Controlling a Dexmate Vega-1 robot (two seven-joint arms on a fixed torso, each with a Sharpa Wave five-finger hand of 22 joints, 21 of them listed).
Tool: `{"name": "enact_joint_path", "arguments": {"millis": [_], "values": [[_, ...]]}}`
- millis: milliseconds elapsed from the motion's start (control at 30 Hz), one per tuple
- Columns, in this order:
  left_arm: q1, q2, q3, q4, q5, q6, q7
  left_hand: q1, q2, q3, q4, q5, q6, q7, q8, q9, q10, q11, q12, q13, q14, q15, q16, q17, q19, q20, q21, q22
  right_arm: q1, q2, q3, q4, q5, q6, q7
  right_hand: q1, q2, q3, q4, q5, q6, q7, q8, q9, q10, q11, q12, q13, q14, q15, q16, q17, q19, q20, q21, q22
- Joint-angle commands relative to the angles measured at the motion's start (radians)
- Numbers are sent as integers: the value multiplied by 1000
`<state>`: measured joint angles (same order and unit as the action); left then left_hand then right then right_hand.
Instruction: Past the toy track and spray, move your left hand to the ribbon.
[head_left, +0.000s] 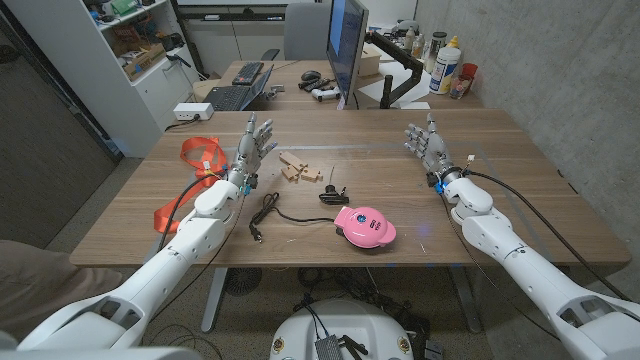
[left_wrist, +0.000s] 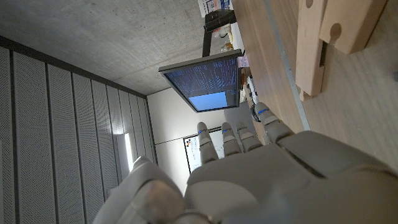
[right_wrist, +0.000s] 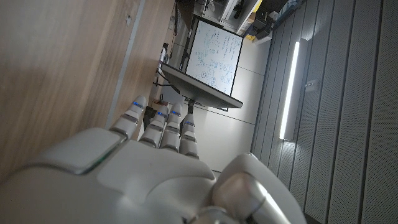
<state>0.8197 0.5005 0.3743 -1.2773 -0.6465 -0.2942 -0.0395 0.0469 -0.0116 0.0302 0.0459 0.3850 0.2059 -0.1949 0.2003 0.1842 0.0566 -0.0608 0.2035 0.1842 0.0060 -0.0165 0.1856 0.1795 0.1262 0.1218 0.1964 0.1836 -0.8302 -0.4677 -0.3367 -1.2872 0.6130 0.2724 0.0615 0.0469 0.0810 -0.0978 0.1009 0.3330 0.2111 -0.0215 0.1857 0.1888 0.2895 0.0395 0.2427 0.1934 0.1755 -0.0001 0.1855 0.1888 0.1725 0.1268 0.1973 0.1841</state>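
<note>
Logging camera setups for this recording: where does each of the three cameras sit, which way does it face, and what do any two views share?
Head view: fixed on the robot's head, looking down over the wooden table; both arms, left hand and right hand.
Left wrist view: on the left wrist, looking along the palm side of the left hand past the toy track toward the monitor.
Right wrist view: on the right wrist, along the palm side of the right hand toward the monitor.
Shared: all three see the monitor.
</note>
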Motion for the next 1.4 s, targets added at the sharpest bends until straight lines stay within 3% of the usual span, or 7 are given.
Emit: {"name": "enact_joint_path", "arguments": {"millis": [33,367,567,867,1400], "values": [[-11,-8,3,17,5,-15,-18,10,3,0,5,6,6,0,6,5,-2,-8,5,3,0,-6,7,5,4,2,7,2,-31,84,114,-24,-100,-69,60,-1,20,-2,5,6,6,1,7,2,8,2,3,1,8,2,7,5,8,-1,5,2],[8,1,4,-3,14,-21,-18,12,4,0,4,6,6,-2,5,5,-1,-9,5,3,-1,-6,6,4,4,0,7,1,-60,148,190,-51,-174,-108,89,-1,21,-2,5,7,5,2,8,2,6,0,2,2,8,1,7,5,7,0,4,2],[32,51,12,-74,71,-13,12,16,6,1,3,7,3,-2,3,5,-1,-8,4,3,-6,-8,4,4,-4,2,3,1,-57,174,215,-43,-208,-108,113,0,21,-1,6,7,11,1,11,2,32,-7,12,2,7,0,8,5,8,-1,5,2],[69,139,27,-207,204,45,112,20,9,2,1,8,-3,-5,0,5,-3,-10,2,3,-14,-8,1,4,-13,6,0,1,-56,204,240,-39,-243,-115,127,1,21,-1,6,7,4,1,8,2,9,-3,2,2,3,2,6,5,7,-4,5,1],[114,201,23,-326,287,107,191,21,8,0,0,8,-7,-7,-2,5,-4,-10,0,3,-29,-6,-2,4,-21,5,-2,0,-46,226,268,-34,-269,-123,150,2,22,0,6,7,1,-1,7,2,8,0,1,3,-3,7,4,4,3,-1,3,2]]}}
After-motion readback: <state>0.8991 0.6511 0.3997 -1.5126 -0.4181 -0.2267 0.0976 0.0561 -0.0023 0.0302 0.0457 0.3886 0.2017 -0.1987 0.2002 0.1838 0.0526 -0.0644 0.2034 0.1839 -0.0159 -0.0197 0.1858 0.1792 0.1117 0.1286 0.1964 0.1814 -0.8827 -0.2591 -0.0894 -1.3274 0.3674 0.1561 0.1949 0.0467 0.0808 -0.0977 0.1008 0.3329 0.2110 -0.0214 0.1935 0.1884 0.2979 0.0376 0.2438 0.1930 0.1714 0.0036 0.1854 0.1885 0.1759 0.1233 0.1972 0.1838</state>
